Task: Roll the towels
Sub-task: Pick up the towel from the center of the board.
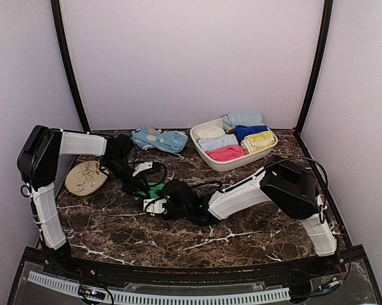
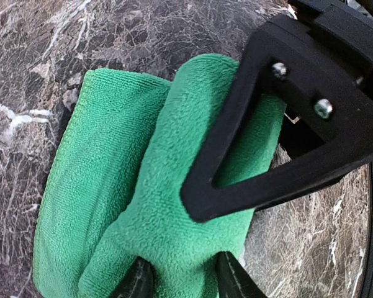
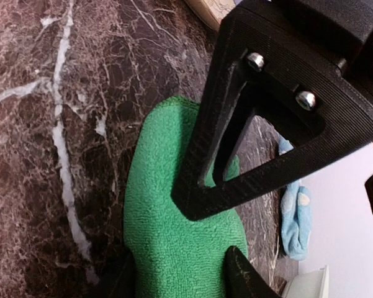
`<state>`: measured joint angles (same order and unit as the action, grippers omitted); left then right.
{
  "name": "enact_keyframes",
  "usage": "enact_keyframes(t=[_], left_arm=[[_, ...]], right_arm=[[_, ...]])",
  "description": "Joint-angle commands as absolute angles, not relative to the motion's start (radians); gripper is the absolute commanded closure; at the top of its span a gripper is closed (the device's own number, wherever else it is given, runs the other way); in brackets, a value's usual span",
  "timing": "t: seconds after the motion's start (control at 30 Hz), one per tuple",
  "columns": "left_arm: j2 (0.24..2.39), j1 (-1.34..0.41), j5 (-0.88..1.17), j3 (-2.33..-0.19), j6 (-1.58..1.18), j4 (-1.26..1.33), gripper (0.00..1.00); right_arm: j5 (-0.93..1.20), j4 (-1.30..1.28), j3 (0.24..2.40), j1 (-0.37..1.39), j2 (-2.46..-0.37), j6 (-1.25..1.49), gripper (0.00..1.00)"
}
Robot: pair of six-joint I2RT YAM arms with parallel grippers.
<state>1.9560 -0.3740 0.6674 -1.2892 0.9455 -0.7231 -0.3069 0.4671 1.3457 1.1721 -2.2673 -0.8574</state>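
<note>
A plain bright green towel [image 1: 154,190] lies partly folded over itself on the dark marble table, between my two grippers. In the left wrist view the green towel [image 2: 112,186] shows a thick doubled fold, and my left gripper [image 2: 185,279] is opening with that fold between its two fingertips. My right gripper [image 3: 180,276] straddles the towel's [image 3: 167,236] other end, both fingers pressed against its sides. In the top view the left gripper [image 1: 142,185] and right gripper [image 1: 157,204] nearly touch, and each one's black finger frame fills the other's wrist view. Much of the towel is hidden from above.
A white basket [image 1: 203,155] with several rolled cloths stands at the back right. A light blue spotted cloth [image 1: 159,138] lies at the back centre. A tan oval leaf-print disc [image 1: 86,176] rests near the left arm. Black cables run across the middle.
</note>
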Motion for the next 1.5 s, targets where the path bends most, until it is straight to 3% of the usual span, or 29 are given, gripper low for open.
enact_keyframes(t=[0.0, 0.03, 0.13, 0.2, 0.23, 0.5, 0.67, 1.07, 1.27, 1.47], left_arm=[[1.953, -0.356, 0.61, -1.173, 0.958, -0.776, 0.61], [1.936, -0.335, 0.63, -1.167, 0.953, -0.771, 0.5], [1.871, -0.27, 0.68, -1.149, 0.944, -0.762, 0.41], [1.819, -0.225, 0.701, -1.132, 0.958, -0.765, 0.18], [1.789, -0.208, 0.704, -1.12, 0.965, -0.765, 0.16], [1.524, -0.186, 0.626, -0.943, 1.012, -0.648, 0.16], [1.47, -0.185, 0.608, -0.908, 0.99, -0.634, 0.18], [1.49, -0.187, 0.69, -0.924, 0.841, -0.608, 0.29], [1.54, -0.192, 0.801, -0.931, 0.75, -0.604, 0.3], [1.6, -0.192, 0.911, -0.968, 0.598, -0.605, 0.29]], right_arm=[[-0.207, 0.143, 1.478, 1.134, -2.331, -0.624, 0.6], [-0.188, 0.093, 1.505, 1.129, -2.339, -0.588, 0.63], [-0.089, -0.058, 1.6, 1.103, -2.362, -0.473, 0.7], [-0.014, -0.129, 1.641, 1.084, -2.372, -0.394, 0.77], [0.018, -0.15, 1.648, 1.076, -2.374, -0.364, 0.79], [0.122, -0.235, 1.67, 1.064, -2.397, -0.228, 0.94], [0.187, -0.201, 1.66, 1.04, -2.389, -0.093, 1.0], [0.521, 0.113, 1.632, 0.937, -2.335, 0.498, 1.0], [0.521, 0.481, 1.532, 0.936, -2.335, 0.821, 1.0], [0.38, 0.749, 1.506, 0.941, -2.329, 1.003, 1.0]])
